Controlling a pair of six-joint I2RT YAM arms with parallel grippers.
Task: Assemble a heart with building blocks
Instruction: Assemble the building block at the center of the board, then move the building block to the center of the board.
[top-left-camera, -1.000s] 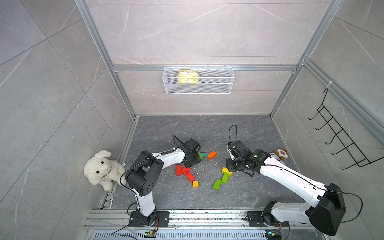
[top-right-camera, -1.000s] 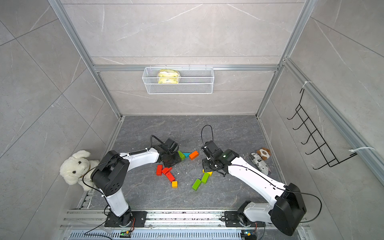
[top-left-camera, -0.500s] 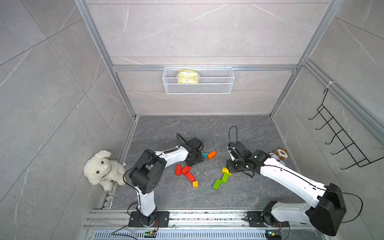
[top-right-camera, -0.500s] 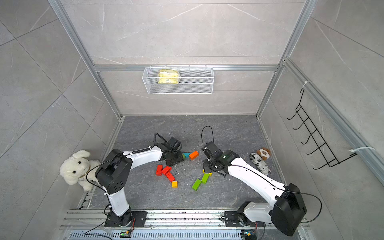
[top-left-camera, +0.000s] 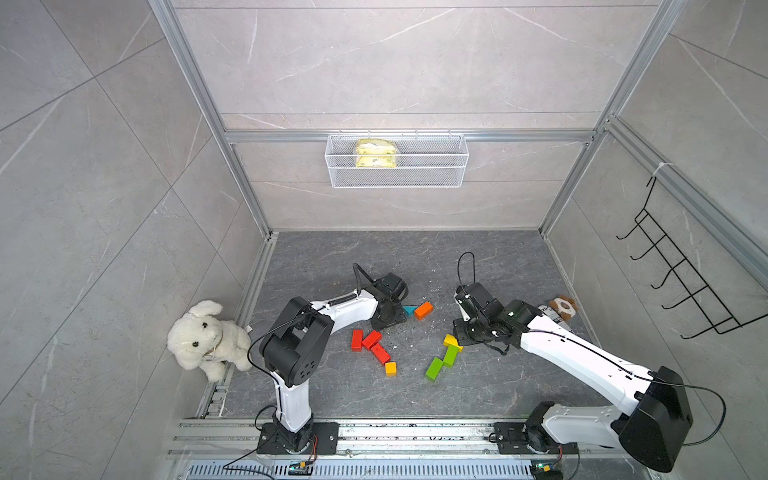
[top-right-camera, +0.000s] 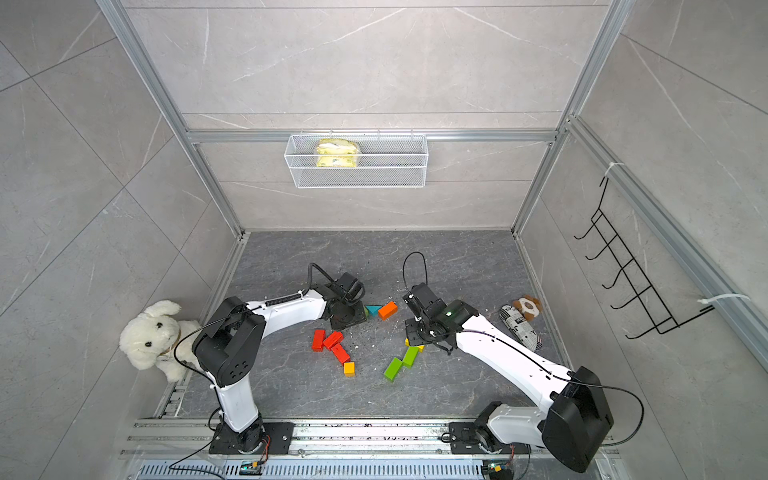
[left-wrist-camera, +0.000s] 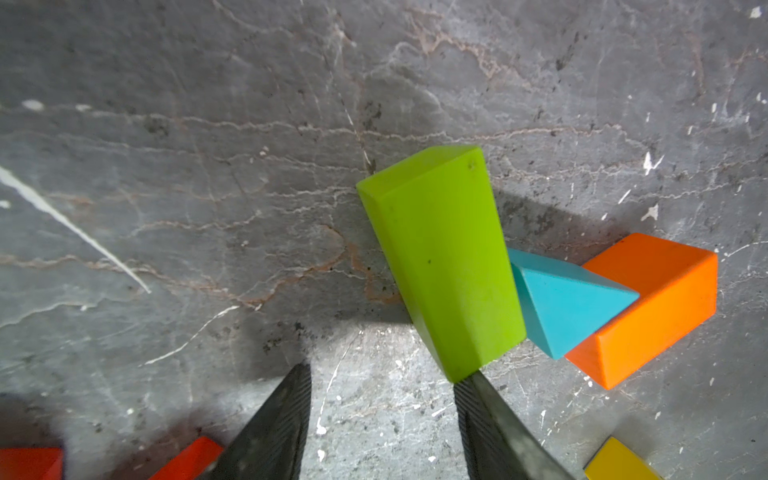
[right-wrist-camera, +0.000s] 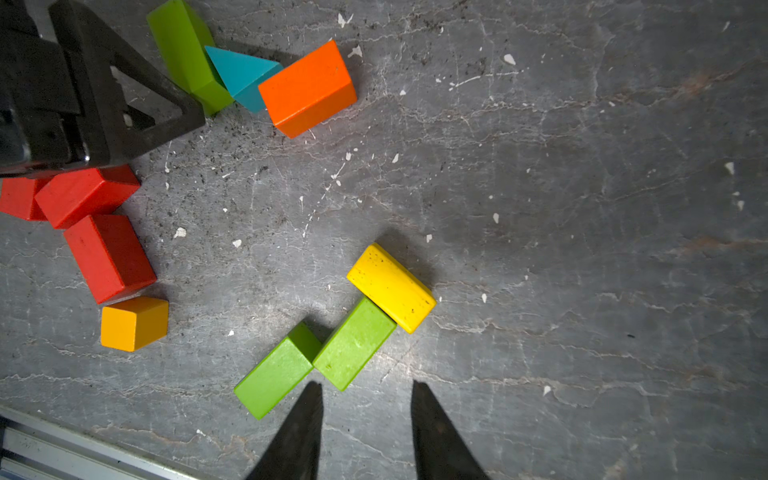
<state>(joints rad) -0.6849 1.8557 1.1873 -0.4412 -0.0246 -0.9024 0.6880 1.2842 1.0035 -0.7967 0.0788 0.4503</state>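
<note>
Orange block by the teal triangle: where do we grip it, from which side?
Bring the left claw straight down on the orange block, closing on its two short ends. It lies flat with both bare; the teal triangle sits against one long side, so side-to-side looks blocked.

Lime oblong (left-wrist-camera: 444, 262) against teal triangle (left-wrist-camera: 565, 307) touching orange oblong (left-wrist-camera: 648, 307), red oblongs (right-wrist-camera: 108, 257), yellow-orange cube (right-wrist-camera: 134, 323), green pair (right-wrist-camera: 353, 340), yellow oblong (right-wrist-camera: 390, 286)

The green block (left-wrist-camera: 444, 257) looked smooth with a soft sheen, like painted wood; the yellow block (right-wrist-camera: 390, 286) carried small dark specks. The desk (right-wrist-camera: 582, 208) was matt grey stone-look, veined and flecked with white chips. The fingers (left-wrist-camera: 274, 424) of the left end effector (left-wrist-camera: 388, 372) were black and finely ribbed.
</note>
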